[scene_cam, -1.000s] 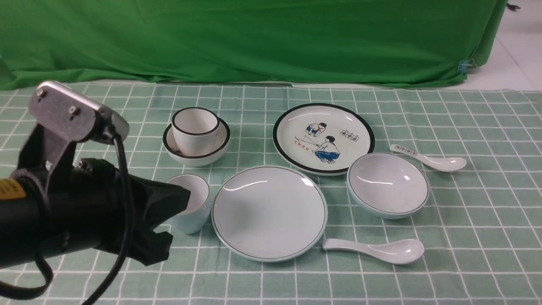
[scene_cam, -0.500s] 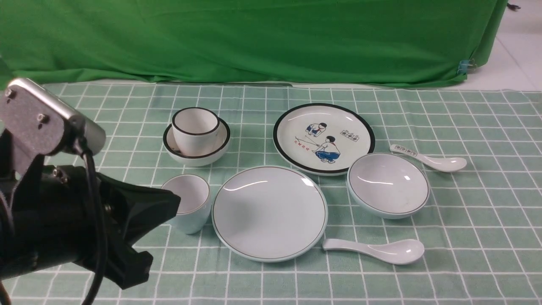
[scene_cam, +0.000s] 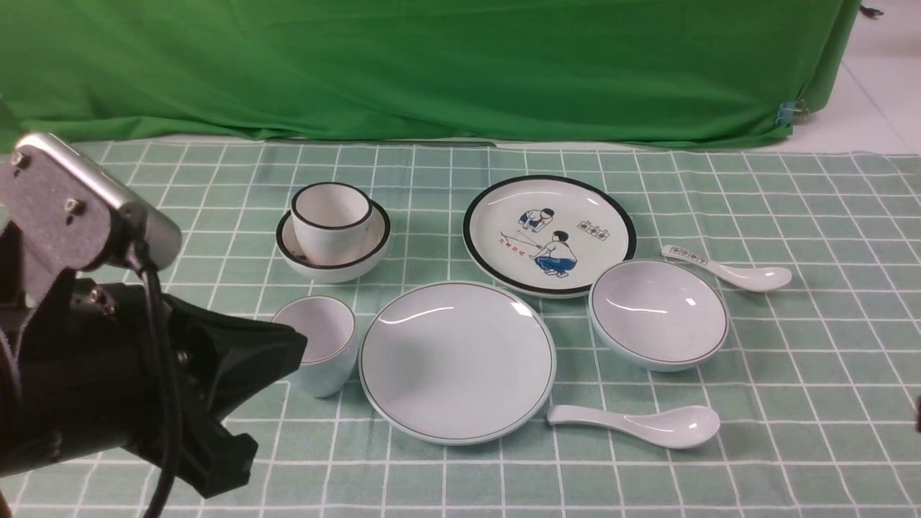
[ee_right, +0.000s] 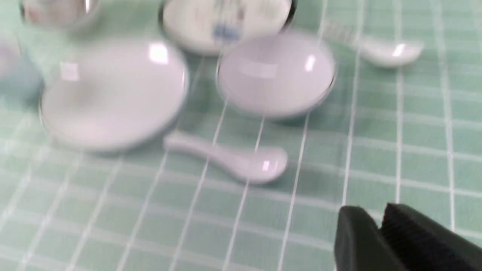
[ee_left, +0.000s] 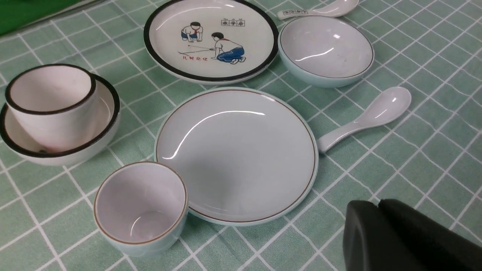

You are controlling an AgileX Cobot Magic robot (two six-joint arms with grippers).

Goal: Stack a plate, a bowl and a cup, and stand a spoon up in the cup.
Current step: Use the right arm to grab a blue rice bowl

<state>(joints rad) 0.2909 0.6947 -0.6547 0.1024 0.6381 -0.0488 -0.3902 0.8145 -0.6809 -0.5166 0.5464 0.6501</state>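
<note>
Plate (scene_cam: 457,362) lies flat between the cup (scene_cam: 316,345) and bowl (scene_cam: 658,314), the spoon (scene_cam: 637,425) nearby. Left gripper (ee_left: 378,203) is closed, empty; right gripper (ee_right: 378,214), blurred, seems narrow, perhaps slightly parted.

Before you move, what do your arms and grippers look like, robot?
My left gripper has black, chunky, wedge-shaped fingers. Behind it sit a silvery-grey bracket with round screws and a rounded metal bar, and a black cable curves down. My right gripper has dark fingers too, but they look blurry.
</note>
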